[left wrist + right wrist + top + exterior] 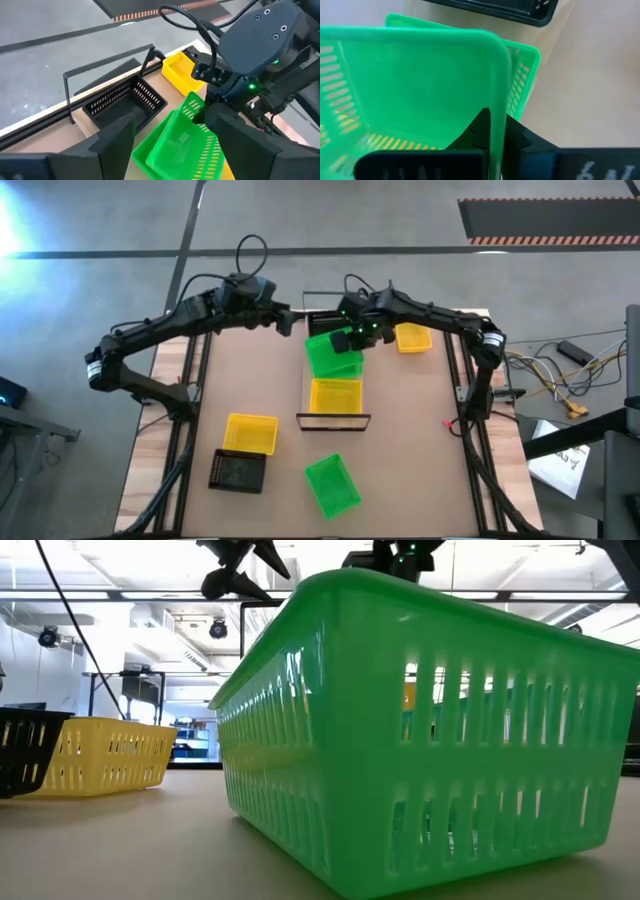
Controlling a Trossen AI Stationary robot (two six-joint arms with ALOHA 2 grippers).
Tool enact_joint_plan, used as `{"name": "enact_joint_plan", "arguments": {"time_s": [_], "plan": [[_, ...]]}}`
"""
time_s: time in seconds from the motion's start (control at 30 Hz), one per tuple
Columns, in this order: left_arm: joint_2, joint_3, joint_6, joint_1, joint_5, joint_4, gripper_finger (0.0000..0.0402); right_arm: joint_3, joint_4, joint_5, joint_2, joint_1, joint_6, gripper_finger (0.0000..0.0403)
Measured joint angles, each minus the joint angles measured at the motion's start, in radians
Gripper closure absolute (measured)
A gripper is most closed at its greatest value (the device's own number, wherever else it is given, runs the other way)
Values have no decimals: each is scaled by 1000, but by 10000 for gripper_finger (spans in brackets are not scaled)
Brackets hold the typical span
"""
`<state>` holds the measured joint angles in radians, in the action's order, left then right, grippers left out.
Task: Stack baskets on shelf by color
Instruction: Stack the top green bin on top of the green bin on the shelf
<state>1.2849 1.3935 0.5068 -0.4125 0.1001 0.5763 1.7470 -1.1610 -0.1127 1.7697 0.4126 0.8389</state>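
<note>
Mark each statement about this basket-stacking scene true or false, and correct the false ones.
1. The right hand grips a green basket by its wall. True.
2. The left hand holds a yellow basket. False: it holds nothing and is open.
3. A black basket sits at the shelf's far end. True.
4. All yellow baskets are on the shelf. False: two are on the table.
5. A loose green basket lies at the table's near edge. True.

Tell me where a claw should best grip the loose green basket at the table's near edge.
Probably on a long rim wall of the green basket, coming straight down: it sits upright and open-topped, clear of the yellow basket and black basket.
</note>
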Motion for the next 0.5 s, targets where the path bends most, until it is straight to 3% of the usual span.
{"name": "enact_joint_plan", "arguments": {"time_s": [0.5], "plan": [[-12, -26, -121, 1, -94, 72, 144, 0, -13, 74, 18, -20, 193, 394]]}}
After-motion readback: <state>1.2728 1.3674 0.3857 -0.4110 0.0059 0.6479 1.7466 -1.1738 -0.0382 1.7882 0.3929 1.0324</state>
